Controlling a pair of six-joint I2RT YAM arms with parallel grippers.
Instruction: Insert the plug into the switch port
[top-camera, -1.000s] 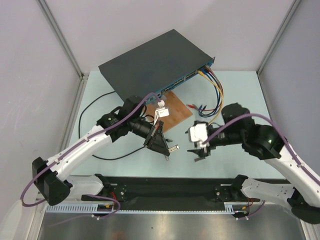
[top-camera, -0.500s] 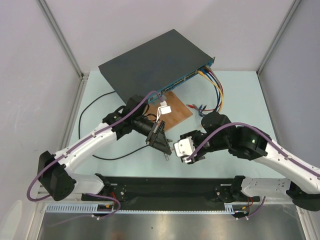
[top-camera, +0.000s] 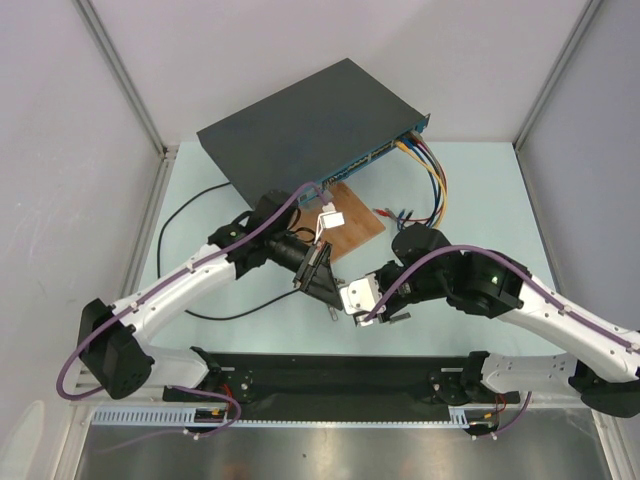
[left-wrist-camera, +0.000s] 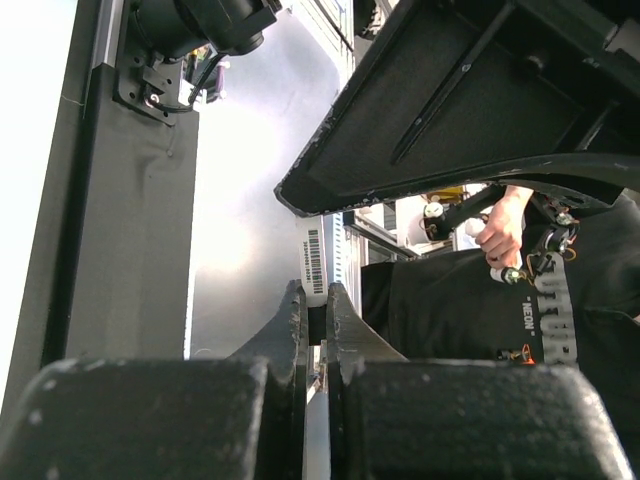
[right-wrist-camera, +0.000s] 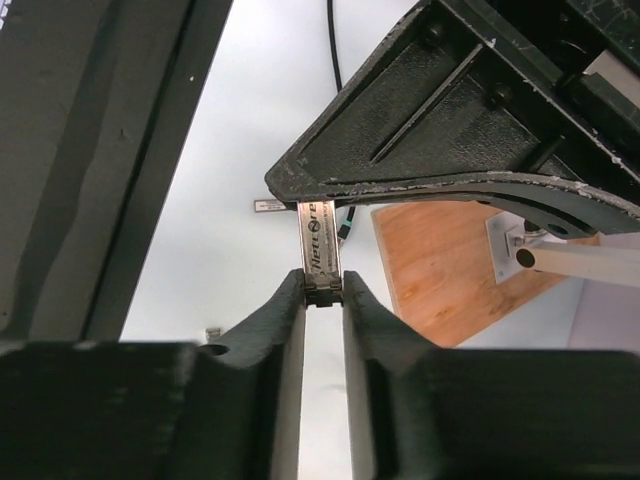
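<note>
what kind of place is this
Likely a robotics lab test cell: left arm and right arm bolted to a table, metal-framed pale walls, and a network switch with coloured cables plugged in.

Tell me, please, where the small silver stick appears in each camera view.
Top external: centre, silver stick where left claw and right claw meet.
Left wrist: the stick lower centre, barcode label showing, between the left claw's fingers.
Right wrist: the stick centre, upright between the right claw's fingers.
Shared landmark: the left claw gripping it.
</note>
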